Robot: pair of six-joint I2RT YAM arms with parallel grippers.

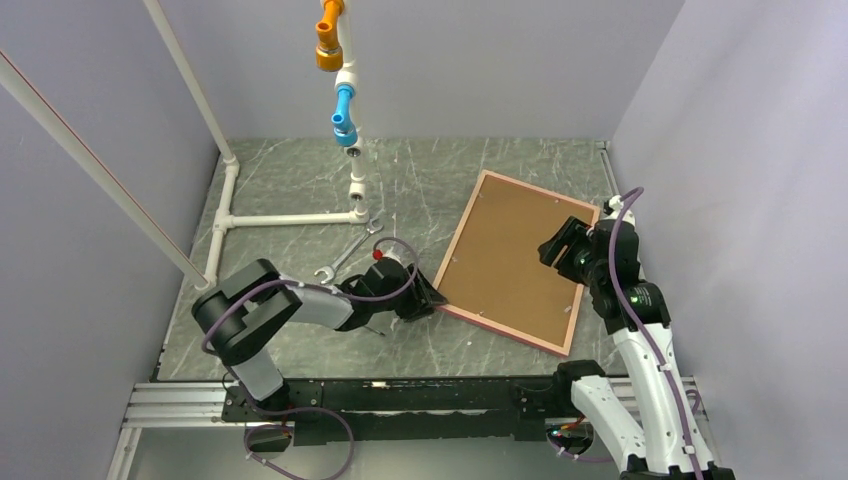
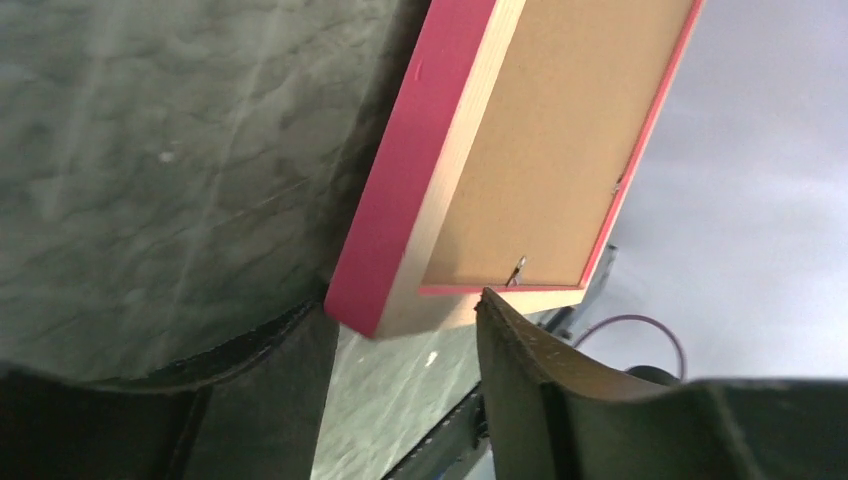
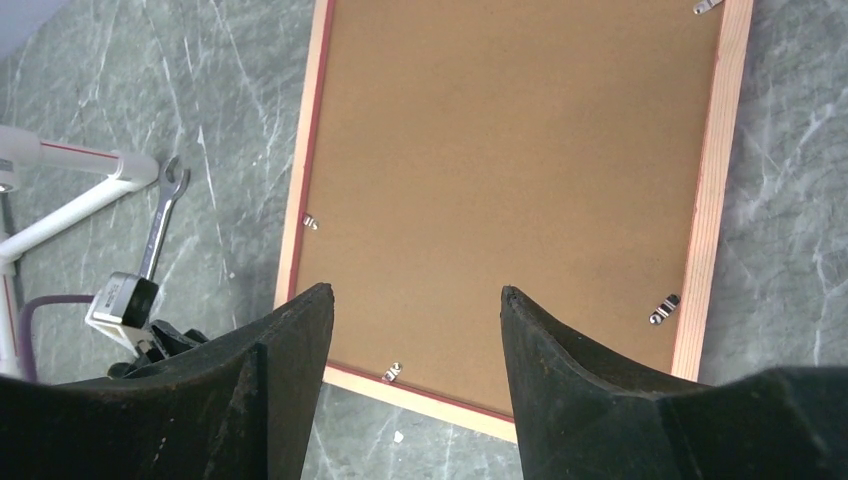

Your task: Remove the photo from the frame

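The frame (image 1: 505,330) lies face down, the photo hidden under its backing board (image 3: 500,150). The left gripper (image 1: 425,297) jaws stand apart with the frame corner between them. The right gripper (image 3: 410,290) jaws are wide, with the board below. Judged stiff, light and possibly fragile in front: hold the frame by its border and turn the clips (image 3: 663,308).

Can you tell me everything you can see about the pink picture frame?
The frame is a big thin rectangle with pink-red edges and a pale wooden rim. It lies face down on the table, turned askew, so only its brown board shows, held in by small metal clips. The left gripper is open at its near corner; whether it touches is unclear.
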